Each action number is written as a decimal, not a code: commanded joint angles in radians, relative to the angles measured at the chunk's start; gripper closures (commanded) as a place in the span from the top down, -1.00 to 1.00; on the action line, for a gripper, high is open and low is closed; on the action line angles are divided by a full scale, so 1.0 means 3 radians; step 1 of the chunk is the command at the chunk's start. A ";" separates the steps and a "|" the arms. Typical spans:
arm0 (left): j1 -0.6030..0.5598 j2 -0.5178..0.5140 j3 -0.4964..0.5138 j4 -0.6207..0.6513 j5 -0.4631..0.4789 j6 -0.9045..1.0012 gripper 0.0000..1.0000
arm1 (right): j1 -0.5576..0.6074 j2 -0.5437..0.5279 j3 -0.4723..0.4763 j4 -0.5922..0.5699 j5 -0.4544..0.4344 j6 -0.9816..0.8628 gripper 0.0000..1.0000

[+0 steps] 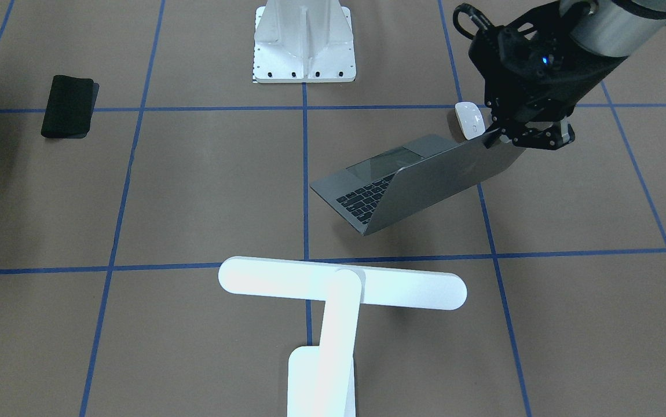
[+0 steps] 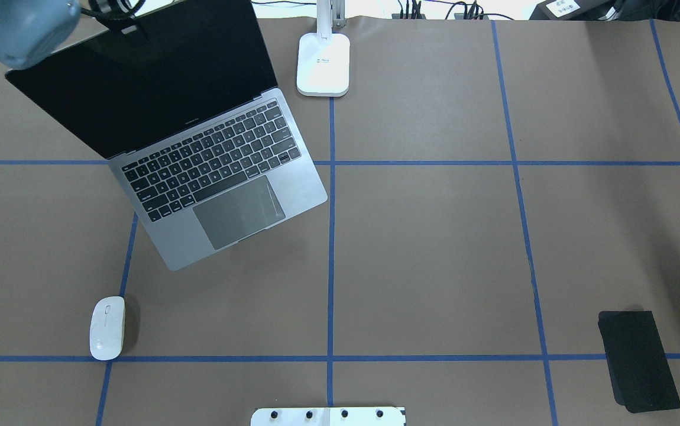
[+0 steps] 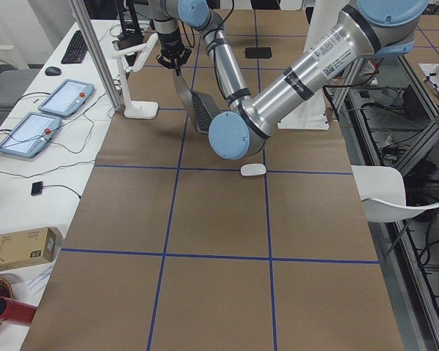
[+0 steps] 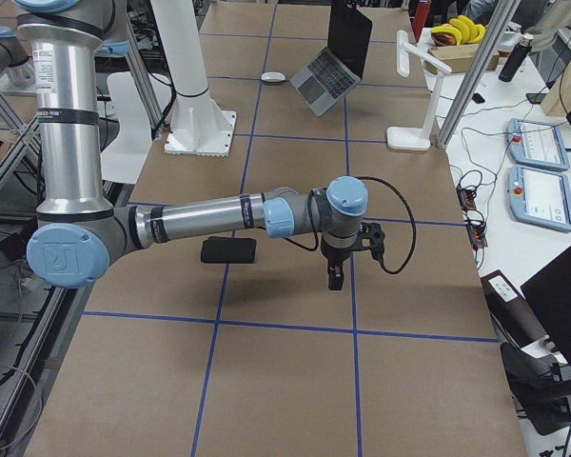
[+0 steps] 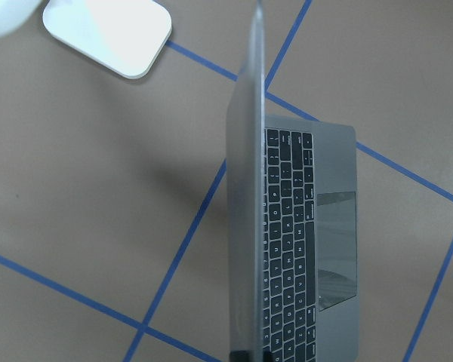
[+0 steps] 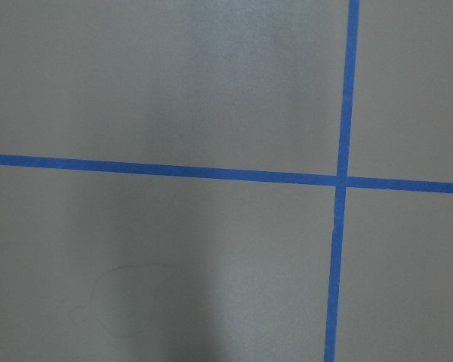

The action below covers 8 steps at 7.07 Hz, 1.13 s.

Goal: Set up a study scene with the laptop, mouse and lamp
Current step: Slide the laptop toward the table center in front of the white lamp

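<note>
I see my near arm reach over the table (image 4: 409, 381), its right gripper (image 4: 334, 282) pointing down near the black mat (image 4: 228, 249). Far off are the open laptop (image 4: 335, 59), mouse (image 4: 273, 77) and lamp (image 4: 409, 139).

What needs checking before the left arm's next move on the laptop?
1. Left tool pinching the top edge of the laptop lid: ok.
2. Laptop open, keyboard showing: ok.
3. Mouse flat on the table, apart from the laptop: ok.
4. Lamp upright, not touching the laptop: ok.
5. Right tool open or shut: cannot tell. It shows only in a side view, above the table beside the black mat.
</note>
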 commanded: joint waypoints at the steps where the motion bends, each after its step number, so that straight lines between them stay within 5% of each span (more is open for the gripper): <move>1: 0.0235 -0.0041 0.0009 -0.0074 0.0147 -0.0006 -1.00 | 0.0000 -0.0009 -0.0007 -0.0007 0.0004 0.0047 1.00; 8: 0.0589 -0.0209 0.0188 -0.0396 0.0239 -0.0201 -1.00 | 0.0000 -0.0009 -0.0155 0.0003 0.0024 0.0058 1.00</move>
